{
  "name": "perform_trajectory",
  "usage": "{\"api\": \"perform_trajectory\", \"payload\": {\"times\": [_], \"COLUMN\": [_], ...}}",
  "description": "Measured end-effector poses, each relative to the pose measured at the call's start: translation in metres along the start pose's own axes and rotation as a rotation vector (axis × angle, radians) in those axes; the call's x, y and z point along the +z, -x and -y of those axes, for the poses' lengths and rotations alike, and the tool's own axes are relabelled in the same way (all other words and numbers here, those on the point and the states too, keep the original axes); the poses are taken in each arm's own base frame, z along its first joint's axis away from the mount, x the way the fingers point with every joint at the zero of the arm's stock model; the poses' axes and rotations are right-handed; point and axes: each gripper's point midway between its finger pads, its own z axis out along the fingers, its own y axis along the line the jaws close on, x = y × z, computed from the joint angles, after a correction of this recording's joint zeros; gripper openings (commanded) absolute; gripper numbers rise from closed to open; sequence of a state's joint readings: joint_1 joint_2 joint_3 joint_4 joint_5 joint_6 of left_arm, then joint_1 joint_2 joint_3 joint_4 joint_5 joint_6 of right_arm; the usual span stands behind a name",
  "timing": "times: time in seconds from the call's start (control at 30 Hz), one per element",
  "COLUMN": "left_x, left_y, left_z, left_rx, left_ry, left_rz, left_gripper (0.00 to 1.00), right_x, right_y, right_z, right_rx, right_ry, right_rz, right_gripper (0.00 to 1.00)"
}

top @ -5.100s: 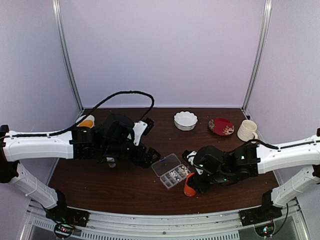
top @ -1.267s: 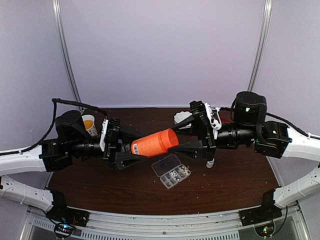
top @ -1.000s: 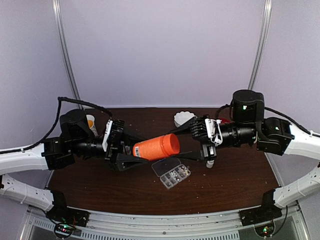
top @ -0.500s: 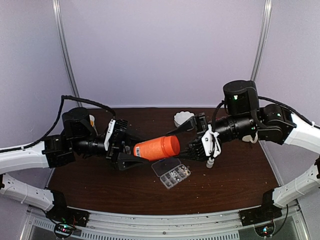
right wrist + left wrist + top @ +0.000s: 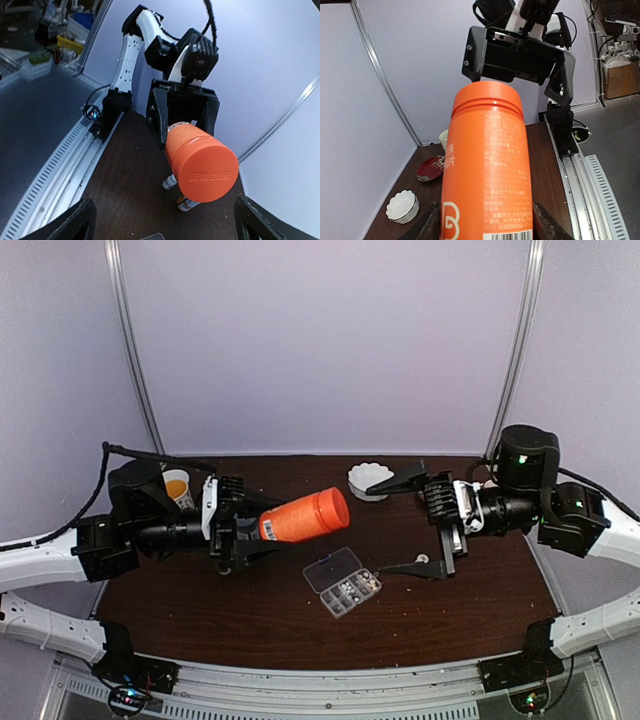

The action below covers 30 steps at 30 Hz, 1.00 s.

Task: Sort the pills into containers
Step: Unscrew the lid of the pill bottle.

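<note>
Holding the capped orange bottle (image 5: 300, 518) aloft, clamped by its base, the left gripper (image 5: 248, 531) presents it to the right gripper (image 5: 406, 525), spread wide short of the cap (image 5: 340, 507), which likely needs gripping and unscrewing next, above the open organizer box (image 5: 330, 570) of pills (image 5: 352, 590) on the counter (image 5: 250, 625).

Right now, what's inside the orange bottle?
Only its outside shows: the orange bottle is not see-through and its cap is on, so anything inside is hidden. The left gripper holds it in the air.
</note>
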<state>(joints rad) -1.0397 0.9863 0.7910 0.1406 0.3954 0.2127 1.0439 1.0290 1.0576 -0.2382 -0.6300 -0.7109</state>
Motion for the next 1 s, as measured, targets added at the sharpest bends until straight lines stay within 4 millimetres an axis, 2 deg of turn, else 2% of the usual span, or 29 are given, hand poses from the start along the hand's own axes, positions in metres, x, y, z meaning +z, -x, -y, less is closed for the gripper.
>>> {"api": "perform_trajectory", "payload": {"times": [0.13,0.33,0.43,0.53,0.7,1.0], "left_x": [-0.001,0.001,0.003,0.005,0.007,0.007], "left_y": [-0.008,-0.015,-0.018,-0.025,-0.03,-0.02], "left_z": [-0.009,-0.022,-0.027,-0.029,-0.031,-0.035], "left_rx": [0.024,0.053,0.067,0.074,0.085,0.107], "left_ry": [0.062,0.132,0.157,0.163,0.17,0.179], "left_rz": [-0.032,-0.061,-0.074,-0.096,-0.118,-0.103], "left_gripper": [0.0,0.0,0.0,0.0,0.0,0.0], "right_x": [-0.016,-0.028,-0.026,-0.013,0.01,0.024], "right_y": [0.016,0.029,0.03,0.015,-0.017,-0.028], "right_z": [0.01,0.065,0.079,0.079,0.064,0.055], "right_rx": [0.242,0.663,0.8,0.944,1.139,1.242], "right_ry": [-0.094,-0.296,-0.31,-0.276,-0.23,-0.186], "right_rz": [0.07,0.032,0.023,-0.017,-0.112,-0.143], "right_gripper": [1.0,1.0,1.0,1.0,0.99,0.85]}}
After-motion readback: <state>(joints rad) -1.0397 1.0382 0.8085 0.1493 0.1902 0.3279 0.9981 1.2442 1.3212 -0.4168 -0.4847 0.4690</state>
